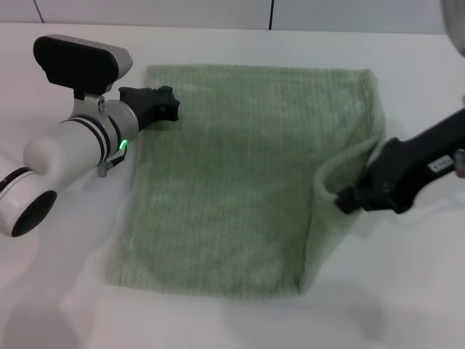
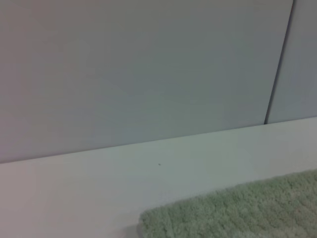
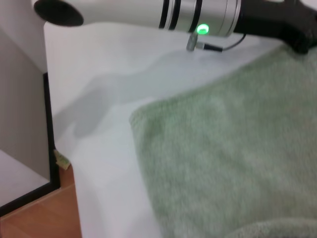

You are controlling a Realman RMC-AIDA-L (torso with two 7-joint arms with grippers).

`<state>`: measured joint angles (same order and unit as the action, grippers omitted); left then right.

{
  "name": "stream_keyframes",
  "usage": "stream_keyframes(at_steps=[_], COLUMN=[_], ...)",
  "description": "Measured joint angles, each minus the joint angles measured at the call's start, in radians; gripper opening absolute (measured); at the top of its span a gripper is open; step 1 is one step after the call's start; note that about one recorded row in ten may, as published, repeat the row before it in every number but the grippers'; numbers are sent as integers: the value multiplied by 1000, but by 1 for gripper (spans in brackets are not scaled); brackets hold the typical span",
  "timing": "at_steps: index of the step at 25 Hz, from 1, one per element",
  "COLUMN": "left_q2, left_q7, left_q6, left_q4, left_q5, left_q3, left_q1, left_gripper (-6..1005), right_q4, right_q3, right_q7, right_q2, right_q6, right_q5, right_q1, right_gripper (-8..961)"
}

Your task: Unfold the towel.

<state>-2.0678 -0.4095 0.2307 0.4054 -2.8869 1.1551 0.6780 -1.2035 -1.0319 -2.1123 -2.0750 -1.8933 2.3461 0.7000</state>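
left gripper (image 1: 166,104) pressed on towel's far-left edge, probably to pin it; jaw state not discernible | towel (image 1: 232,182) lay on white table (image 1: 73,305), folded | right gripper (image 1: 354,198) apparently clamped on raised right edge, seemingly to peel the layer open

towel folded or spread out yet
Mostly spread, not fully. The towel lies flat on the table, but its right edge is still lifted and curled over at the right gripper.

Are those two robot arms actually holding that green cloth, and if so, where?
The right gripper pinches the towel at the lifted edge of its folded upper layer, on the robot's right. The left gripper presses on its far left corner; an actual grip cannot be told.
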Motion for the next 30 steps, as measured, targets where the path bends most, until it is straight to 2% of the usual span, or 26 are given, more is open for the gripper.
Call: stream_keyframes(at_steps=[12, 17, 23, 26, 28, 29, 30], left_q2=[0, 0, 0, 0, 0, 0, 0], left_q7=[0, 0, -1, -1, -1, -1, -1], left_q6=[-4, -4, -4, -4, -4, -4, -4], left_q4=[9, 9, 9, 9, 9, 9, 9], left_q5=[0, 0, 0, 0, 0, 0, 0], left_q3=[0, 0, 0, 0, 0, 0, 1], left_q1=[0, 0, 0, 0, 0, 0, 0], left_gripper=[-1, -1, -1, -1, -1, -1, -1], right_q4=[22, 32, 18, 0, -19, -41, -41], right_q3=[24, 30, 43, 81, 110, 122, 122], right_q7=[-6, -1, 1, 8, 21, 35, 35], right_q2=[2, 5, 6, 7, 1, -3, -3], right_q6=[-61, -76, -76, -54, -2, 95, 95], right_q5=[145, 145, 143, 142, 132, 96, 96], right_q1=[-3, 8, 12, 15, 12, -4, -4], right_gripper=[40, 245, 340, 388, 420, 436, 436])
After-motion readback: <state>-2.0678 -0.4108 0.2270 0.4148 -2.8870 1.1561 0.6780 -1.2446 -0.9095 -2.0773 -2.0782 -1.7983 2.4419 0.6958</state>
